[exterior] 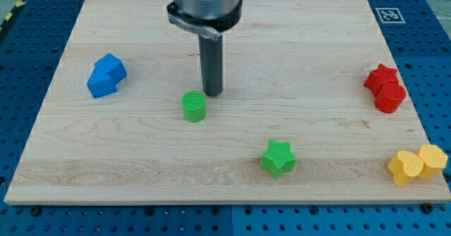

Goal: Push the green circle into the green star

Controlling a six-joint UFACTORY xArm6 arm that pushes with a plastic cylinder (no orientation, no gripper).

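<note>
My tip (pixel 213 93) sits just beside the green circle (pixel 194 107), on its upper-right, so contact isn't certain. Green star (pixel 278 158) lies lower-right of the circle, well apart. A tip above the circle suits a push downward; it probably needs shifting left. No jaws on this rig, just the rod. Only marking: fiducial tag (pixel 388 15) at the desk (pixel 296 67) corner; no readable text.

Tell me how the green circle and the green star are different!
The green circle is round and smooth-sided; the green star has points. The circle sits right beside my tip, at its lower left; the star sits apart, nearer the view's bottom right. Both are the same green and rest on the wooden board.
</note>
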